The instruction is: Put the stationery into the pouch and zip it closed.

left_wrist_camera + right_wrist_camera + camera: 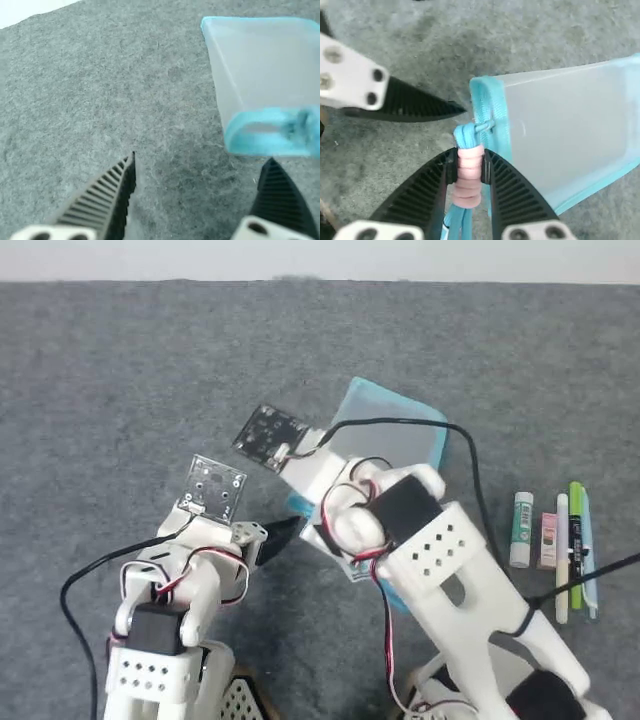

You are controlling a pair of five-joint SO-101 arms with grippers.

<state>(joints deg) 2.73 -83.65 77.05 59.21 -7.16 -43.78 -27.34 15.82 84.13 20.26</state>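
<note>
A translucent pouch (405, 428) with light blue trim lies on the grey felt, partly under the right arm. In the right wrist view my right gripper (469, 154) is shut on the pink zipper pull (468, 176), which hangs on a blue cord at the corner of the pouch (565, 130). My left gripper (200, 172) is open just beside that corner, with nothing between its fingers (116, 194); the pouch (265, 80) lies ahead of it. From above, the left gripper (270, 538) points at the pouch's near end. The stationery lies in a row at the right: a glue stick (521, 528), a pink eraser (548, 540) and pens (575, 540).
Grey felt (120, 380) covers the whole table, with free room to the left and at the back. Black cables (470, 465) run from the right arm over the pouch and towards the stationery. The left arm's black finger (415, 106) sits close to the right gripper.
</note>
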